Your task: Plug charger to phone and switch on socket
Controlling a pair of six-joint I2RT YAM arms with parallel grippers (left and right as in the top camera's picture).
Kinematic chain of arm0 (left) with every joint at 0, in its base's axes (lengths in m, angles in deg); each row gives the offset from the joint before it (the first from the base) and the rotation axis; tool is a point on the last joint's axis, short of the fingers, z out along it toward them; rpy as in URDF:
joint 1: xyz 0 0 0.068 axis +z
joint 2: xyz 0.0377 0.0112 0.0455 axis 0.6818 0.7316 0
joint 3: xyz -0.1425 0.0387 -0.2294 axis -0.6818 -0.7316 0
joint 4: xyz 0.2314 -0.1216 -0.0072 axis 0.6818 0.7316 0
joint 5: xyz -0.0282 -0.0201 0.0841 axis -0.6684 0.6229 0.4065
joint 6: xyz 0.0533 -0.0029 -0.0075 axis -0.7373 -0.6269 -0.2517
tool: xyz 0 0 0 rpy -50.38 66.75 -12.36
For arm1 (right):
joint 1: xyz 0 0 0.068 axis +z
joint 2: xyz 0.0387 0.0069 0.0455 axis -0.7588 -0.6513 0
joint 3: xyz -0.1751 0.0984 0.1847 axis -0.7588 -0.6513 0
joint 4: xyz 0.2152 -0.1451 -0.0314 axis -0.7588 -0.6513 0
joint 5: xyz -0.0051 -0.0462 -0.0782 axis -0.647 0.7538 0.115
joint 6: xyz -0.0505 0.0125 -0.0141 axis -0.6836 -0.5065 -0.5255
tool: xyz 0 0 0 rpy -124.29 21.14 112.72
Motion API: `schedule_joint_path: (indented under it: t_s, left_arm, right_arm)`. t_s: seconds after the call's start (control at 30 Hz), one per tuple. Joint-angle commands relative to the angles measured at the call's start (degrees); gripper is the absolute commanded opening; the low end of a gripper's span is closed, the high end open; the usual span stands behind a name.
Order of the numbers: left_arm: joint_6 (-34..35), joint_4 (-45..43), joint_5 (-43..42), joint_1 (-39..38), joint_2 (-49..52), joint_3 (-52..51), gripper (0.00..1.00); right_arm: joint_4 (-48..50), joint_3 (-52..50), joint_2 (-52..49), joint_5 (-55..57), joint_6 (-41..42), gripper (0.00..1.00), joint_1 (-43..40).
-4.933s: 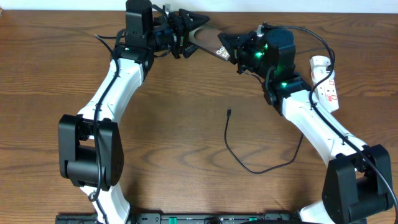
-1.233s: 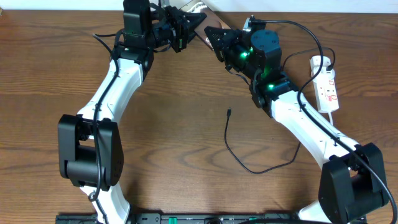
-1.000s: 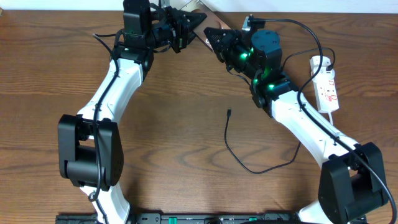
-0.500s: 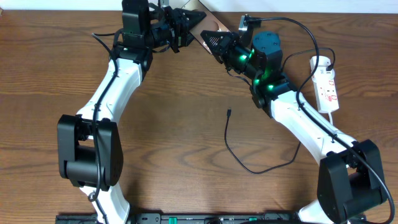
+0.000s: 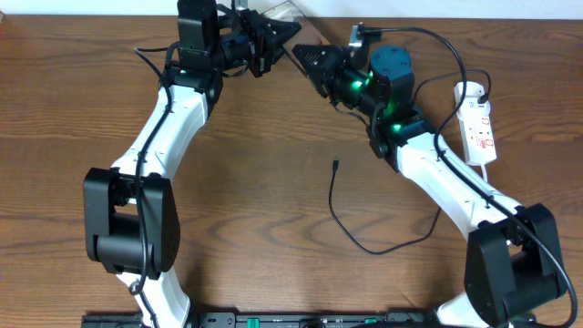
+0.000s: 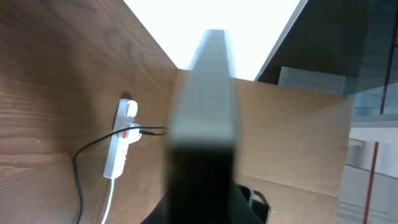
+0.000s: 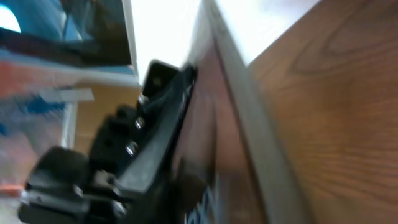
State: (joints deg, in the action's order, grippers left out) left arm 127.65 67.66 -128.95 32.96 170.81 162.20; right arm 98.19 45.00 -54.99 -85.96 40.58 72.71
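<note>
Phone [image 6: 208, 87] at far table [image 5: 73, 137] edge, gripped by closed left hand [image 5: 282, 29]; right hand [image 5: 305, 55] alongside, opening unclear; charger [image 5: 330, 205] mid-table.

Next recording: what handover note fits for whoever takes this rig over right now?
Left gripper: shut on the phone, held at the far edge of the table.
Right gripper: beside the phone, jaws unclear.
Charger: loose on the table, tip free mid-table.
Socket: far right, untouched.
Done: phone gripped. Left: plug charger into phone, switch socket on.
</note>
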Motion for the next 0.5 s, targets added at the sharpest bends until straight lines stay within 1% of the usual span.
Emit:
schedule_joint_path:
  t_s: [0.0,0.03,0.17,0.33,0.47]
  left_arm:
    - [-0.2,-0.5,0.0,-0.8,-1.5,1.5,0.07]
    - [-0.2,-0.5,0.0,-0.8,-1.5,1.5,0.07]
    - [-0.2,-0.5,0.0,-0.8,-1.5,1.5,0.07]
    - [-0.2,-0.5,0.1,-0.8,-1.5,1.5,0.07]
    - [-1.9,-0.5,0.1,-0.8,-1.5,1.5,0.07]
  right_arm:
    - [-0.5,-0.7,-0.8,-2.4,-8.0,0.43,1.4]
    - [-0.9,-0.7,-0.8,-1.7,-8.2,0.47,1.3]
    - [-0.9,-0.7,-0.8,-1.1,-10.5,0.52,0.2]
    - [-0.9,-0.7,-0.8,-1.1,-12.5,0.52,-1.7]
    - [-1.0,-0.7,-0.8,-1.6,-13.6,0.52,-3.8]
